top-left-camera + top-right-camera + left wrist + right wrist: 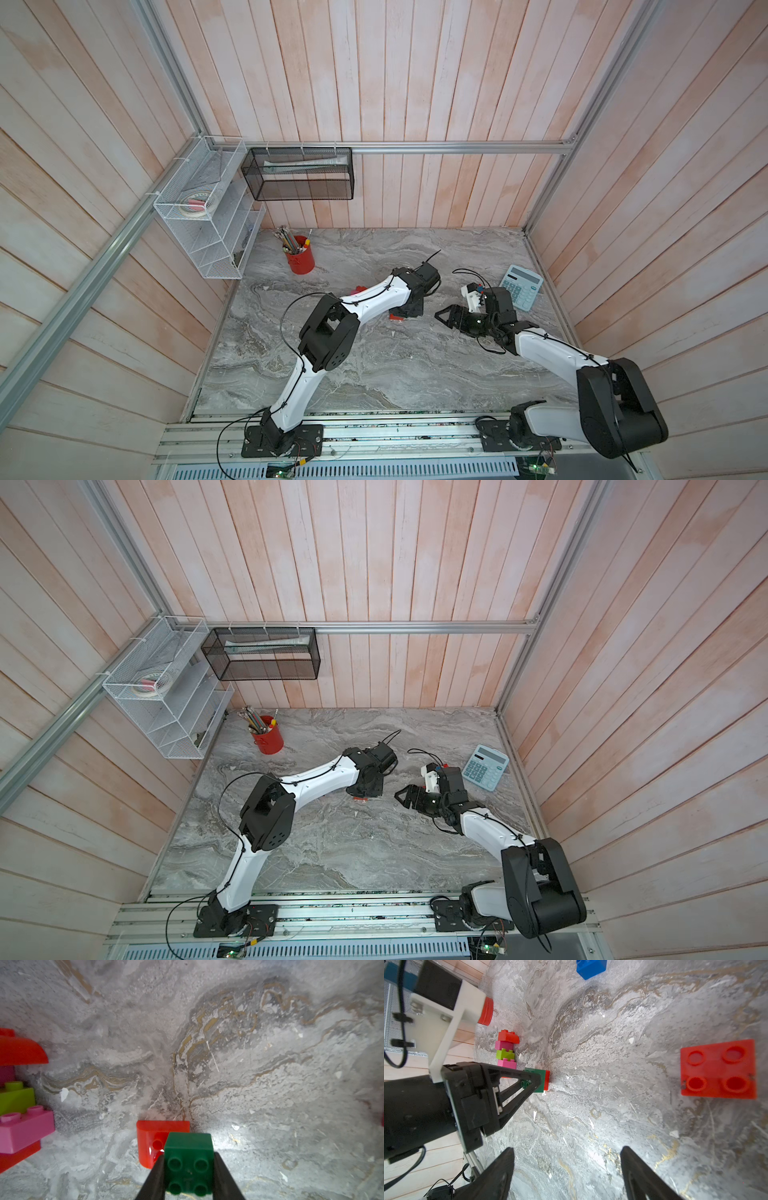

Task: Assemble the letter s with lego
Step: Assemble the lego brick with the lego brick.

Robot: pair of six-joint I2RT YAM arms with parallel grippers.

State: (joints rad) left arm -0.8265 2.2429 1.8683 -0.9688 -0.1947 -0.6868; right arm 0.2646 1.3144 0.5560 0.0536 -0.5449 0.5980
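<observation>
While the left gripper (188,1157) stood clamped on the dark green brick (189,1145), that brick touched a red brick (149,1136) lying on the marble table (270,1084), near the coloured stack (506,1051). Step judged: mating green to red. The next move calls for a square, firm press. The right gripper (566,1150) hung empty, jaws apart. Open marble lay ahead of it; a loose red brick (718,1069) and a blue brick (591,968) sat well apart. Table edges were distant.

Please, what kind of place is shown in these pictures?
Probably a lab robot cell dressed as an office desk: a calculator and a red pencil cup on the tabletop, with an aluminium frame around it.
</observation>
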